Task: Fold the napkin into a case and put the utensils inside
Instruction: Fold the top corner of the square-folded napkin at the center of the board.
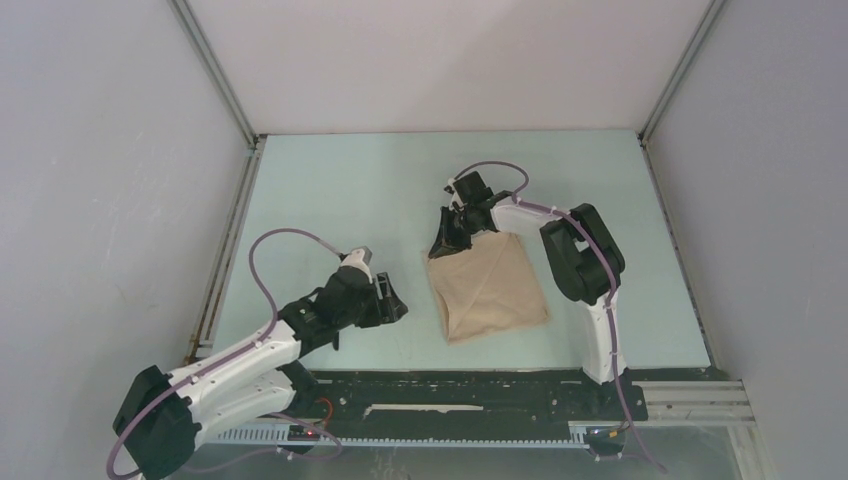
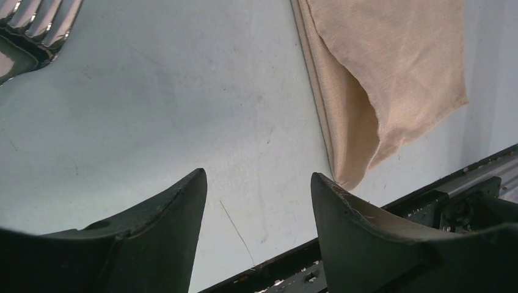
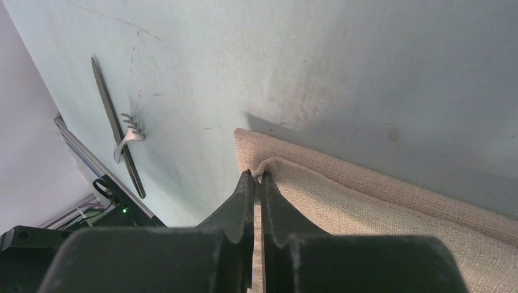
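Right gripper clamped on the napkin's folded corner.
The coarse beige weave lies layered on the table; left gripper stands apart, empty; slim black knife and curved silver fork apparently touch.

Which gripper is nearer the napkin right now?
Right. The right gripper is shut on the napkin at its far left corner. The left gripper hangs open above the table, off the napkin's left side.

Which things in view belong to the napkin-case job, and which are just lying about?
Job: napkin, pinched at its edge by the right gripper; black knife; silver fork; left gripper, open, empty.
Not the job's: only a fixture, the black mounting rail along the table's near edge.
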Action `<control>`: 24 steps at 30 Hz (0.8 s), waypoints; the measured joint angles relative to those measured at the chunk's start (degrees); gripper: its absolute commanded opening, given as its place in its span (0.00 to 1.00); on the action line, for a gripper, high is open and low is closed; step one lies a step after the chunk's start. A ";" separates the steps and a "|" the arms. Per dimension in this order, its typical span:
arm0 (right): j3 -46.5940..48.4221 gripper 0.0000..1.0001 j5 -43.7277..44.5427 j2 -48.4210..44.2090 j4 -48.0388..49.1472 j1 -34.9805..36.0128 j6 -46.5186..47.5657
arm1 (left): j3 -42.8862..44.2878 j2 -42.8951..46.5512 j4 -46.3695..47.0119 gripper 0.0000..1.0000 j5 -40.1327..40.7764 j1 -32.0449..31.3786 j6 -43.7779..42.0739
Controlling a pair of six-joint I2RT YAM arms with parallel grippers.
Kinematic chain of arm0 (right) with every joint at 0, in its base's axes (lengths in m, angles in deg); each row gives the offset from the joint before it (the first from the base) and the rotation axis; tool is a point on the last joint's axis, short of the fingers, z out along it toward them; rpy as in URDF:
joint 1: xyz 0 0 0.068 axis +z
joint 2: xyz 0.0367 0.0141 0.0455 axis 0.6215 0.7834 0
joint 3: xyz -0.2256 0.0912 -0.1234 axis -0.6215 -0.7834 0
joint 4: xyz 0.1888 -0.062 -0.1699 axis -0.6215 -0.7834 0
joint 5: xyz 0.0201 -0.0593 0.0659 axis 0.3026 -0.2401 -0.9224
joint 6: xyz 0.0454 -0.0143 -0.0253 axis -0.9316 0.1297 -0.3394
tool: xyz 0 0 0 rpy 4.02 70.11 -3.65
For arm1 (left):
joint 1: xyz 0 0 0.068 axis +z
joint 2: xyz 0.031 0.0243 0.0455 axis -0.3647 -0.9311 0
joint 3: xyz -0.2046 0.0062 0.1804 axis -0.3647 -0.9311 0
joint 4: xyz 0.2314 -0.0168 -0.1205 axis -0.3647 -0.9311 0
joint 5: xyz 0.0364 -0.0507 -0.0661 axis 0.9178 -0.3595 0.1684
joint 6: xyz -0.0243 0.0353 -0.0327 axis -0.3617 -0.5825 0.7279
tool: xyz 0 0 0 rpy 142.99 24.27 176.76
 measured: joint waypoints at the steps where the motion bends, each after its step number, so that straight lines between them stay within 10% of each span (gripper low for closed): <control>1: 0.00 0.10 0.02 0.11 -0.07 0.00 0.02 | 0.00 -0.15 0.17 0.70 -0.20 0.02 0.00; 10: 1.36 0.57 -0.17 0.09 -1.38 -0.57 -0.13 | 0.04 -3.87 2.91 0.71 -3.43 0.09 -0.07; 17: -5.22 0.68 -2.12 -10.21 -0.52 -4.35 0.48 | 9.73 -15.82 5.77 0.64 -11.10 2.69 0.00; 24: -12.37 0.70 -10.99 -14.14 8.79 -18.49 0.20 | 25.92 -36.28 13.75 0.32 -18.67 4.46 1.88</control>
